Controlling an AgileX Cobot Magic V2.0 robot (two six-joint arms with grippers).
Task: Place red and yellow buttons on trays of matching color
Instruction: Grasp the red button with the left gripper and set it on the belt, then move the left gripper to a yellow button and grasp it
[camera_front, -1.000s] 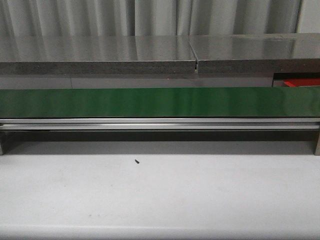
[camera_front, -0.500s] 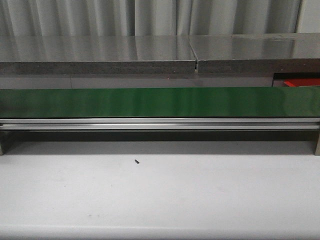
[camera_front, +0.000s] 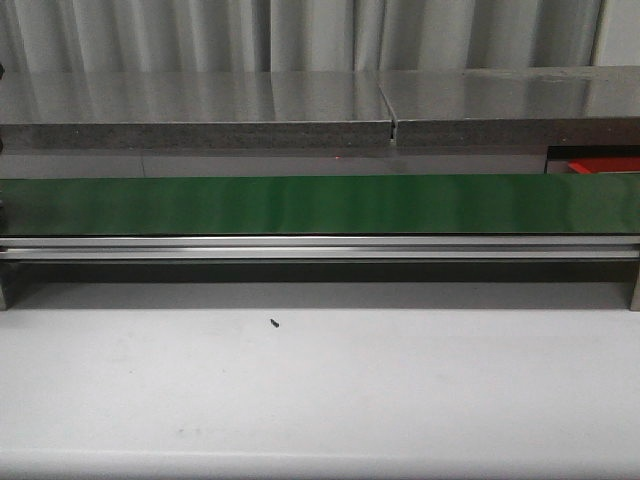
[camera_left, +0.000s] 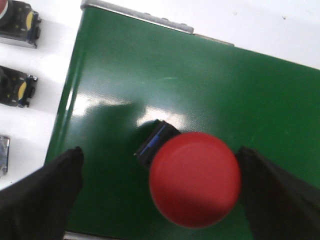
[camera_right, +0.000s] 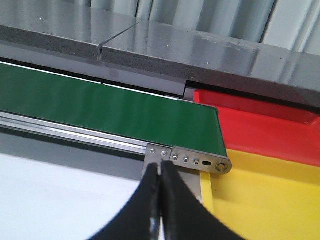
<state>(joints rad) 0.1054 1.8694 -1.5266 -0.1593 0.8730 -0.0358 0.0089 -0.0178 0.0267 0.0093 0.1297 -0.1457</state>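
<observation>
A red button (camera_left: 195, 180) with a black base stands on the green conveyor belt (camera_left: 200, 85). My left gripper (camera_left: 160, 152) is open over it. The button lies between the black fingers (camera_left: 47, 192), close to the one on the right and well apart from the left one. My right gripper (camera_right: 160, 167) is shut with nothing in it, in front of the belt's end bracket (camera_right: 195, 160). Beyond that bracket lie the yellow tray (camera_right: 270, 200) and the red tray (camera_right: 260, 125). A corner of the red tray (camera_front: 605, 165) shows in the front view. A sliver of my left gripper appears there at the left edge.
Several more buttons (camera_left: 17, 90) with black bases sit on a white surface beside the belt's edge. The belt (camera_front: 320, 205) runs across the front view on an aluminium rail (camera_front: 320, 248), with a grey shelf (camera_front: 200, 110) behind it. A small dark speck (camera_front: 273, 323) lies on the white table.
</observation>
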